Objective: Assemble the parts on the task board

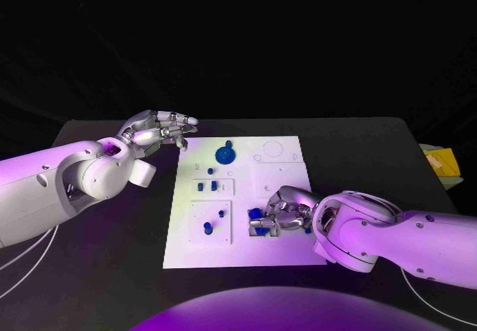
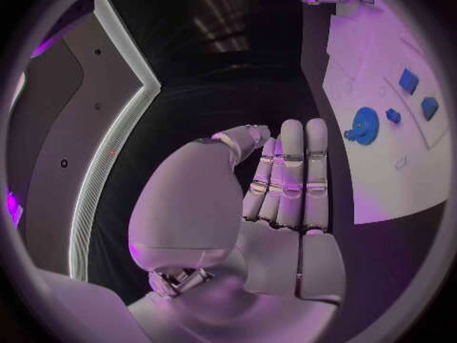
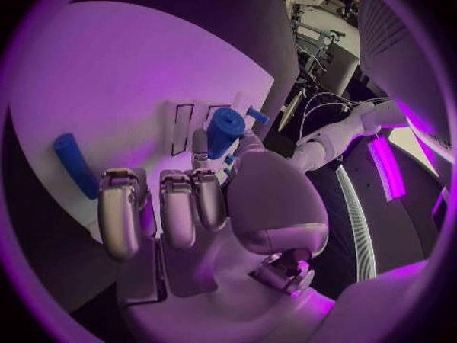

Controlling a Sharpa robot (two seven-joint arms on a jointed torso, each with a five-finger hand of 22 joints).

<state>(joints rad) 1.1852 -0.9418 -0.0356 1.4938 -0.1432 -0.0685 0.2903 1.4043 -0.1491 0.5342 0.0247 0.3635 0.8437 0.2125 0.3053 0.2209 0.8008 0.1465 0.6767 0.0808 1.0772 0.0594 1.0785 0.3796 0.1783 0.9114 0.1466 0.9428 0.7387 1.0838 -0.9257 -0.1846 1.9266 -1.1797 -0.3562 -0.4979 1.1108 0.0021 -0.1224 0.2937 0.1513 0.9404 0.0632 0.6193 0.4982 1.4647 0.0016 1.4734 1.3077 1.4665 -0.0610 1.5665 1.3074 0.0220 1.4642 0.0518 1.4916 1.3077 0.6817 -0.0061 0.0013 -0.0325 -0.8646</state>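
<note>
Your right hand (image 1: 281, 214) is hovering over a blue peg (image 3: 225, 129) on the task board (image 1: 283, 252) near the desk's front edge; left hand (image 1: 159, 129) is hovering empty, fingers curled.

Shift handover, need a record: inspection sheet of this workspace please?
Surface: black table, bare around the board.
Job's things: white task board mid-table; blue disc-shaped part near its far end; small blue parts in the recesses on its left side.
Clutter: yellow object at the table's right edge.
Hands: left hand off the board's far left corner, holding nothing; right hand over the board, hovering above a blue cylindrical part.
Cables: white cables under the left arm.
Surroundings: dark; equipment and stands beyond the table.
</note>
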